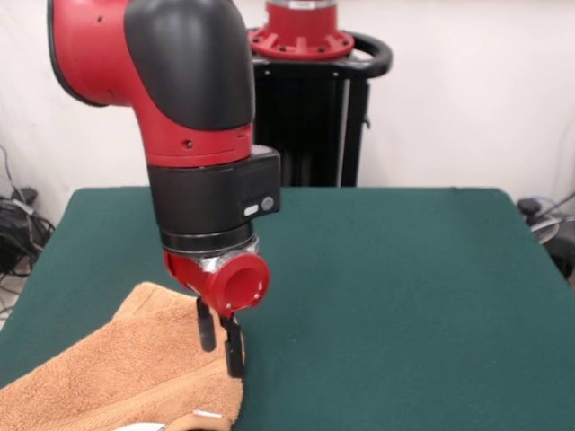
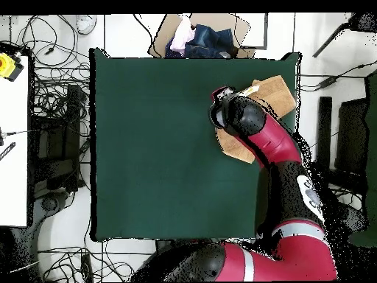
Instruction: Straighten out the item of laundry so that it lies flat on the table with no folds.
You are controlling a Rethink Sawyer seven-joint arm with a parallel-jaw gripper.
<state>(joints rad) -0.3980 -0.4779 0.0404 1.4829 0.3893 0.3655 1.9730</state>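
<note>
The orange-tan towel (image 1: 117,377) lies bunched and folded over at the near left corner of the green table (image 1: 386,287), running out of the bottom edge of the front view. Its small white tag (image 1: 208,414) shows near its right edge. My gripper (image 1: 222,359) points straight down at the towel's right edge, its tips above the cloth. In the overhead view the arm (image 2: 254,125) covers the gripper and much of the towel (image 2: 276,92), which lies at the table's (image 2: 162,147) upper right corner.
The black pedestal (image 1: 305,99) stands behind the table's far edge. A cardboard box with clothes (image 2: 199,37) sits beyond the table's top edge in the overhead view. Cables lie on the floor to the left (image 2: 51,96).
</note>
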